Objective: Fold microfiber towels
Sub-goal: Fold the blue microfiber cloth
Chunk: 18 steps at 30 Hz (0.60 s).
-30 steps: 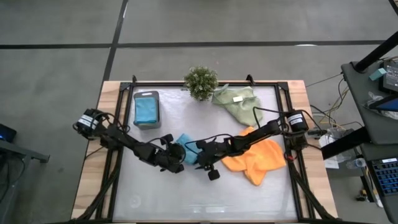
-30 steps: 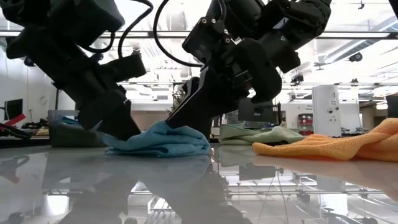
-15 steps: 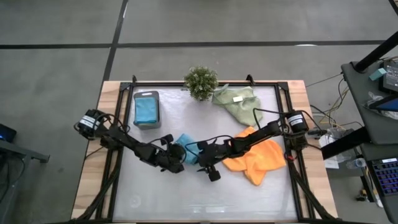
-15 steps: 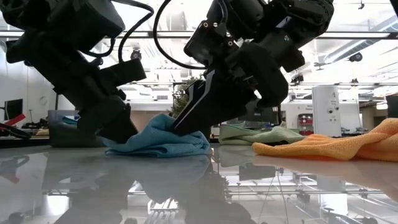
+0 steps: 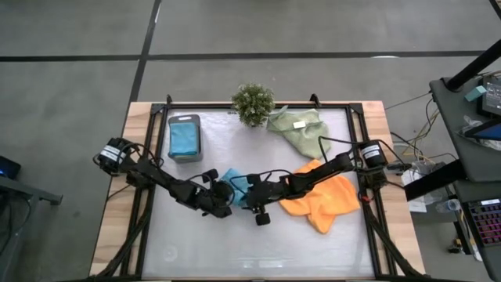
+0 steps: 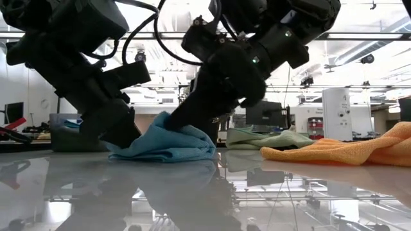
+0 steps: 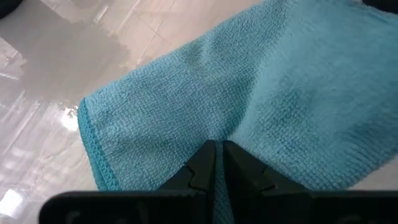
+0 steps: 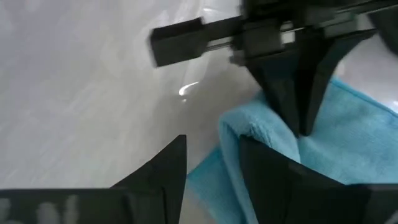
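Observation:
A teal-blue towel lies bunched at the table's middle, resting on its lower layers. My left gripper is shut at the towel's left end. My right gripper comes from the right and stands open astride a raised fold. An orange towel lies crumpled to the right. A pale sage-green towel with a white tag lies near the far edge, right of the middle. Another teal-blue towel sits folded in the tray. My left gripper has its shut fingertips on the towel a little in from its hemmed edge, slanting down from the table's left. That end stays down on the table. Whether a layer is between the tips, I cannot tell. My right gripper has the towel's raised fold between its open fingers, lying against one finger. A gap shows at the other finger. It slants down from the table's right. The fold stands up as a peak.
A dark grey tray stands at the far left, and a small bushy plant at the far edge's middle. Bare glossy table lies along the near edge.
My right gripper has turned at the wrist and shifted slightly toward the left gripper. The teal-blue towel's upper fold has risen into a peak beside it, while the end under the left gripper has stayed down.

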Motion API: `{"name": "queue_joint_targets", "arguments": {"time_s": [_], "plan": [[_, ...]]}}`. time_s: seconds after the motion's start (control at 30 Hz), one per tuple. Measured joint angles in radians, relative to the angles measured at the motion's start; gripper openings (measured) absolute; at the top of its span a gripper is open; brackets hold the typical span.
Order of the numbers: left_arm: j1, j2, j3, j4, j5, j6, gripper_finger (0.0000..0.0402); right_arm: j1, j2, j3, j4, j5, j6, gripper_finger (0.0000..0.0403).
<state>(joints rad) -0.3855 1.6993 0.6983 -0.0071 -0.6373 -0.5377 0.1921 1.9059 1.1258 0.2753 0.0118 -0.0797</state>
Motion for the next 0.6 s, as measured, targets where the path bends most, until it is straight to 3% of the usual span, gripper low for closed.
{"name": "queue_joint_targets", "arguments": {"time_s": [0.3, 0.6], "plan": [[0.000, 0.000, -0.001, 0.007, 0.001, -0.002, 0.0019, -0.001, 0.023, 0.023, -0.111, 0.150, 0.058, 0.0137], [0.000, 0.000, -0.005, 0.016, 0.001, -0.001, 0.0019, -0.002, 0.021, 0.024, -0.027, 0.165, 0.073, 0.0130]]}}
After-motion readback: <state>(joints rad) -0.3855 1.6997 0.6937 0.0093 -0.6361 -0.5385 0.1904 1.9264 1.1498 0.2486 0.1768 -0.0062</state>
